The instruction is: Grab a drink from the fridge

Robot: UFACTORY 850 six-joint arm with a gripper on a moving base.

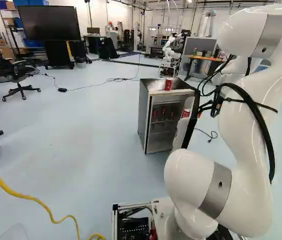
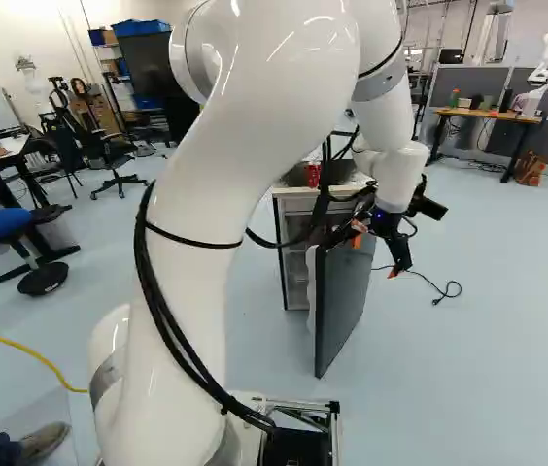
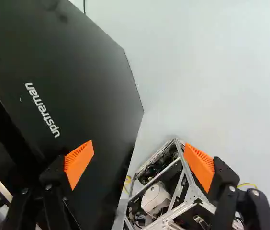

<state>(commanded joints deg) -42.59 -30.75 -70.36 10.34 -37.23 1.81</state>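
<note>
Arching the glossy white arm (image 2: 255, 146) high, bending it forward and down beside the boxy metal fridge (image 1: 143, 110), and trailing looped black cables (image 2: 182, 340). Pointing the jaws downward and spreading them wide by the flat, dark open door (image 3: 77, 81), angling one ridged orange pad (image 3: 80, 160) over its outer face and the other beyond its edge, above the smooth, pale floor (image 3: 211, 86) and squared metal frame (image 3: 192, 191); leaving contact with the door unclear. Showing a red can (image 1: 186, 113) at the door's white inner side and red drinks (image 1: 163, 113) inside. Displaying another red can (image 1: 168, 84) atop the fridge, beside crumpled whitish plastic (image 1: 156, 86).
</note>
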